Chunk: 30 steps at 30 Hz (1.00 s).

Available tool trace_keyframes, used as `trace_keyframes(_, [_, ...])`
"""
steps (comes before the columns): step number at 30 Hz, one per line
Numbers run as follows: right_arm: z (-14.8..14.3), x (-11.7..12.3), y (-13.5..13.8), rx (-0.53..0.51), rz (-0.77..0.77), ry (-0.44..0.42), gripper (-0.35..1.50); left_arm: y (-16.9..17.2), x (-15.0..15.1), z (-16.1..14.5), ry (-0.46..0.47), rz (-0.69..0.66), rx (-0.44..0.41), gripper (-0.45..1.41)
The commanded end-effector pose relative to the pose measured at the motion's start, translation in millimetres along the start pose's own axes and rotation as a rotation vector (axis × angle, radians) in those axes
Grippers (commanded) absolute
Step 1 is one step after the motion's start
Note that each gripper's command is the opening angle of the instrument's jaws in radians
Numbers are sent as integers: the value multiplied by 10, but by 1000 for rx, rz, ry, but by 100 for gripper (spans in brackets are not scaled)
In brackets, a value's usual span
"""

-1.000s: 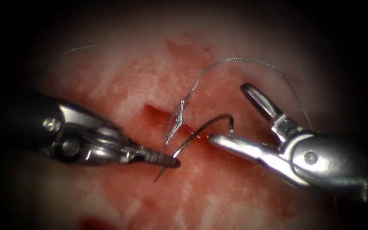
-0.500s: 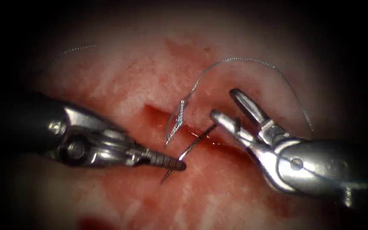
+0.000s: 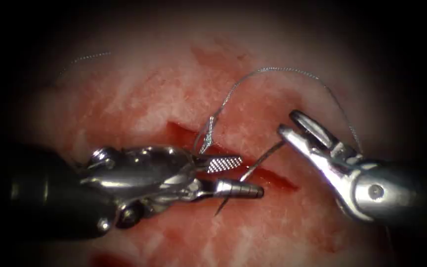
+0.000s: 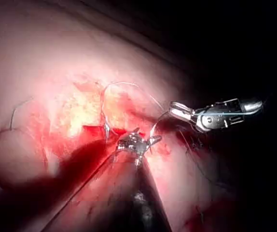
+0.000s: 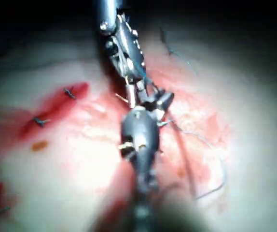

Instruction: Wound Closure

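Now left hand (image 3: pixel 233 175) open off needle (image 3: pixel 253 170); right hand (image 3: pixel 286 126) open at its tail.

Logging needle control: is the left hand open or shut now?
Open. The left hand has its jaws spread apart, nothing gripped between them; the needle crosses the cut, its far end at the right hand.

Glossy metal left pincer (image 3: pixel 233 175), wet glistening tissue (image 3: pixel 139 94), thin shiny metal needle (image 3: pixel 253 165)

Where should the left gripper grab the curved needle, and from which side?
Probably the exposed mid-shaft of the thin curved steel needle, approached from the left side of the cut. The left gripper is open around that span; the tail end is at the right gripper, and the pointed end sticks out below.
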Motion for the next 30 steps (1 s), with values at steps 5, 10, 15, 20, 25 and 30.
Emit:
trace_keyframes(5, [-3, -18, 17, 22, -113, -8, -35, -15, -12, 4, -21, 80, -5, 68])
trace_keyframes(10, [0, -46, 38, 39, -248, -21, -35, -23, -30, 13, -99, 150, 62, 68])
trace_keyframes(15, [20, -69, 45, 43, -329, -17, -35, -31, -49, 23, -171, 206, 114, 53])
trace_keyframes(20, [25, -82, 38, 35, -473, 27, -35, -39, -56, 27, -262, 203, 227, 36])
trace_keyframes(25, [31, -70, 25, 27, -545, 93, -35, -60, -79, 44, -307, 220, 276, 37])
trace_keyframes(30, [36, -71, 18, 25, -634, 115, -35, -66, -87, 49, -320, 225, 290, 37])
